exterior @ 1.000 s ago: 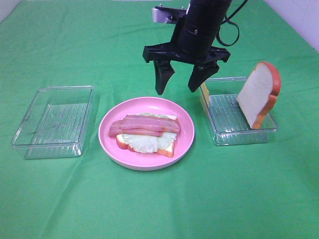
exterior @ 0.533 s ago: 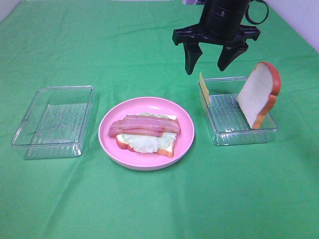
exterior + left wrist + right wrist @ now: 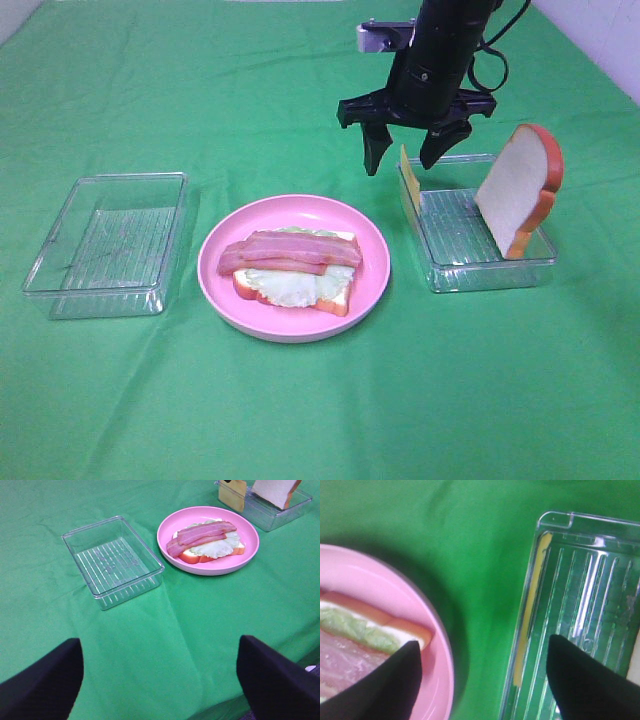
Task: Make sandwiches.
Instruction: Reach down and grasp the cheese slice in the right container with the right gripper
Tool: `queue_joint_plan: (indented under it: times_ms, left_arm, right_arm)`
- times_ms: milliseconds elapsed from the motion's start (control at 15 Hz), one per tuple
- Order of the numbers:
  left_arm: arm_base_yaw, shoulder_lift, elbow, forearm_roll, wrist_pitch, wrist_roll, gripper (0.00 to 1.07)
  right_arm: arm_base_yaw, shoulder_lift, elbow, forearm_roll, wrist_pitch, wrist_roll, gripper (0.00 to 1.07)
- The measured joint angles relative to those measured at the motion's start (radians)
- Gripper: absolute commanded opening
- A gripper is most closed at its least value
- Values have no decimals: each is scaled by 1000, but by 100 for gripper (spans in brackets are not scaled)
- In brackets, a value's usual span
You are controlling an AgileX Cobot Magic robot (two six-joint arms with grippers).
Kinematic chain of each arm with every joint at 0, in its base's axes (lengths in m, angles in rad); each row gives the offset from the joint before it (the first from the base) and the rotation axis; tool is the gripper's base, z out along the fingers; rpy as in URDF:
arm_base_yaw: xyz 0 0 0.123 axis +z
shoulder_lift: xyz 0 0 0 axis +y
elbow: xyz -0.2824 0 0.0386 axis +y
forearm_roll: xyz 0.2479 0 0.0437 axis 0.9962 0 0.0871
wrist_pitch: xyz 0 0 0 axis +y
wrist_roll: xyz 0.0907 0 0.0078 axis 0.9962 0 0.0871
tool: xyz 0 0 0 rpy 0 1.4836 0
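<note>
Green cloth covers the table. Right gripper (image 3: 403, 160) hangs spread above the yellow cheese square (image 3: 410, 185), which stands on edge against the clear tray (image 3: 490, 282) wall, easy to pinch; the unfinished sandwich (image 3: 295, 268) sits on the pink plate (image 3: 300, 325) nearby.

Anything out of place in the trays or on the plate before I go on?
Nothing spilled or damaged. In the right tray, the bread slice stands tilted on edge and the cheese square stands upright against the wall nearest the pink plate; neither lies flat. The stack on the plate looks tidy.
</note>
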Motion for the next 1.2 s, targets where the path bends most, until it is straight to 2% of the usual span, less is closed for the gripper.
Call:
queue_joint_plan:
  times_ms: [333, 733, 800, 867, 1200]
  left_arm:
    - [0, 0, 0, 0, 0, 0, 79]
    - [0, 0, 0, 0, 0, 0, 79]
    - [0, 0, 0, 0, 0, 0, 79]
    - [0, 0, 0, 0, 0, 0, 79]
    - [0, 0, 0, 0, 0, 0, 79]
  right_arm:
    - [0, 36, 0, -29, -50, 25, 58]
    - [0, 64, 0, -88, -54, 56, 43]
    - [0, 64, 0, -96, -54, 63, 34]
    - [0, 64, 0, -97, -54, 64, 31]
    - [0, 64, 0, -109, -52, 70, 0]
